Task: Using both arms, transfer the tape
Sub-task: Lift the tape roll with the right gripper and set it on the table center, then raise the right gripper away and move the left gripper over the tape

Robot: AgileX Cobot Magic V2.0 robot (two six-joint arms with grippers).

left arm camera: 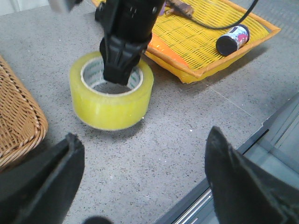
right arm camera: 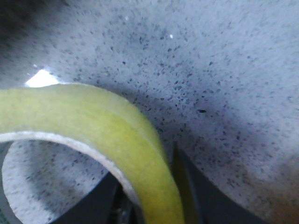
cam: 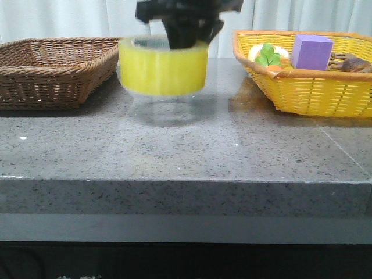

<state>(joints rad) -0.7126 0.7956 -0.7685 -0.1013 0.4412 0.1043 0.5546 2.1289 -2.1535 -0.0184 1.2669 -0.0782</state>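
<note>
Yellow tape (cam: 163,71) lifted, right hand (left arm camera: 122,63) gripping rim

We see a grey speckled stone table (cam: 186,151) with a thick front edge, and below that edge a paler grey band over a dark space. Behind the table hang white pleated curtains (cam: 64,17), evenly lit, and soft light leaves a faint sheen on the tabletop. At the table's left stands a brown wicker basket (cam: 55,70) and at its right a yellow woven basket (cam: 308,90), both close to the back edge.
</note>
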